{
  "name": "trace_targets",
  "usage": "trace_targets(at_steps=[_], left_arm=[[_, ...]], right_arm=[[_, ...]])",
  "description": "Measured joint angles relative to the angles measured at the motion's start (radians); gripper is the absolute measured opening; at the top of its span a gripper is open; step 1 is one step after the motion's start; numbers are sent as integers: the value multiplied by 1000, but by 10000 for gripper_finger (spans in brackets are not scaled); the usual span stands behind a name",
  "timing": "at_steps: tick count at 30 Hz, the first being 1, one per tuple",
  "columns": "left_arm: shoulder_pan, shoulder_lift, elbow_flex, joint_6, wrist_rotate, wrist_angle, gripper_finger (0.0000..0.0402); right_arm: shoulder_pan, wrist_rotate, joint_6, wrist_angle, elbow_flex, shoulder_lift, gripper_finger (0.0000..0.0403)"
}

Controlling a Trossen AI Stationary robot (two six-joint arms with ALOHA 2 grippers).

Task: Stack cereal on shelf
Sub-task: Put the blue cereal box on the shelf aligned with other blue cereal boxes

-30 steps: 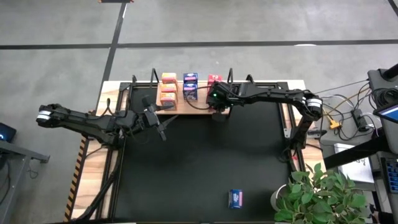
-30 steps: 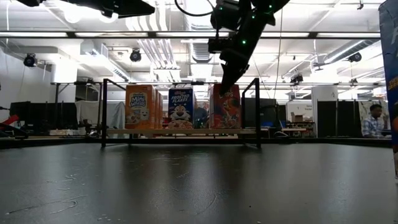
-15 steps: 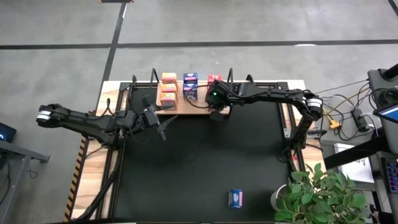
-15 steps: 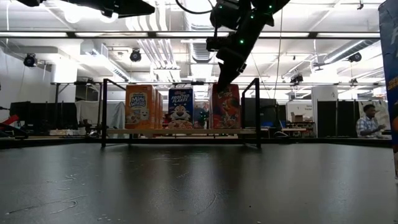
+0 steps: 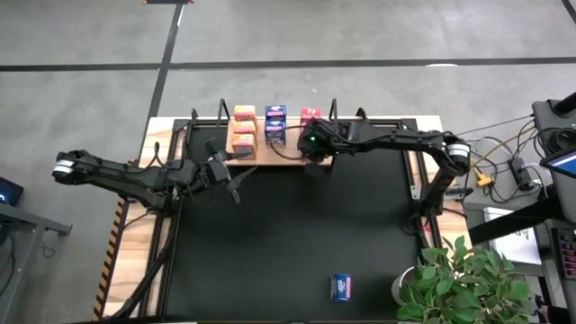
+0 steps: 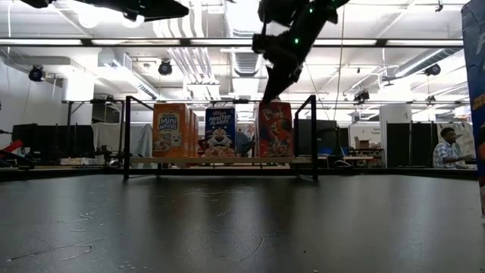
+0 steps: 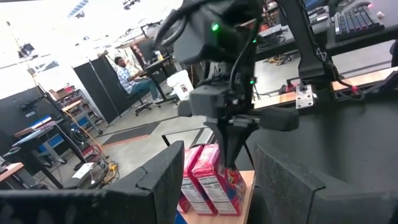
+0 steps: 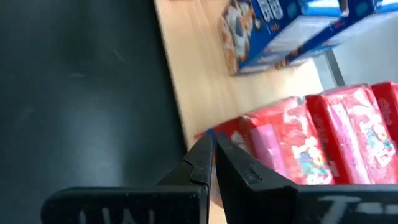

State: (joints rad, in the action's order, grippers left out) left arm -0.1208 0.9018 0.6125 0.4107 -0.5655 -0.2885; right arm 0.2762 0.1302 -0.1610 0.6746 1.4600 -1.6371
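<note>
Right wrist view shows the right gripper [image 8: 213,155] pressed together, empty, over the front red box [image 8: 280,146] on the shelf [image 8: 186,74], so nudge gently; the left gripper [image 5: 236,190], parted, waits nearby, one blue box [image 5: 341,287] remaining on the mat.

I'm working in a big open lab/workshop w/ a bare concrete floor [image 5: 360,31]. Exposed ducts [image 6: 186,64] and strip lights [image 6: 91,42] run overhead, and dark partition panels [image 6: 413,144] stand past my counter [image 5: 288,243]. Workstations in the bkgd hold a keyboard [image 7: 360,18], cables etc., w/ a person [image 6: 447,148] seated at a desk.
</note>
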Motion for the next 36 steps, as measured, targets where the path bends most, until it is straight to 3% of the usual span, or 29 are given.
trace_targets(at_steps=[7, 19, 26, 30, 36], left_arm=[[0, 0, 9, 0, 0, -9, 175], [0, 0, 28, 27, 16, -15, 175], [0, 0, 29, 35, 37, -18, 175], [-1, 0, 29, -24, 63, -16, 175], [-39, 25, 23, -174, 165, -8, 174]], right_arm=[[-118, -61, 112, 0, 20, 21, 11], [-443, -131, 399, 43, 113, 26, 11], [-644, -141, 426, 257, 117, 26, 11], [-721, -135, 510, 344, 117, 31, 11], [-818, -131, 480, 368, 111, 48, 11]])
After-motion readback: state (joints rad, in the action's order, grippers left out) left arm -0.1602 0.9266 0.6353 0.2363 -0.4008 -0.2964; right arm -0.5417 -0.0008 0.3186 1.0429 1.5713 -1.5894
